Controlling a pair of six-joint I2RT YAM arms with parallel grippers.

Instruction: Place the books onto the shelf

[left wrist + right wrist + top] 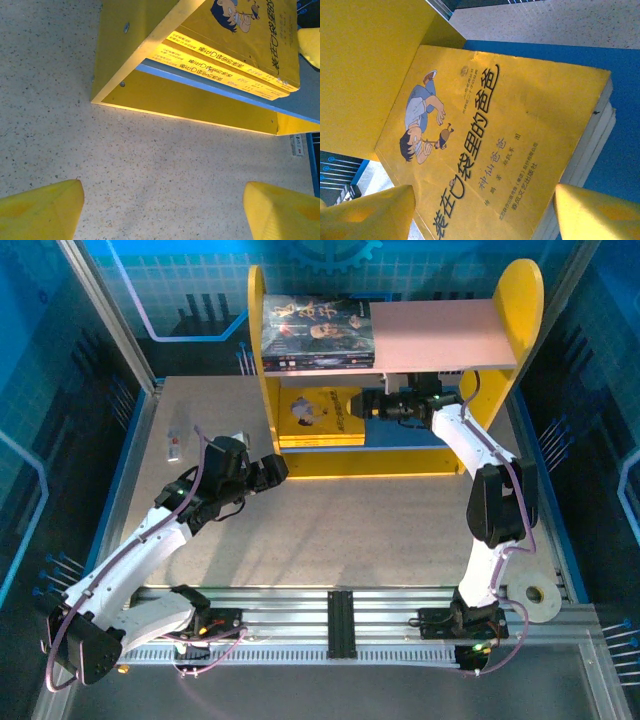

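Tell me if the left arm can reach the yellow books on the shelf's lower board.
Probably yes: the left gripper is open, with bare table between it and the open front of the shelf, though the right gripper at the yellow books may crowd it.

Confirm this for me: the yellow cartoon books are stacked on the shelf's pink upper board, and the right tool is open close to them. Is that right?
Not quite. The yellow cartoon books lie stacked on the blue lower board, not the pink upper board; the right wrist view shows blue under them. The right tool is open close to them, as you said.
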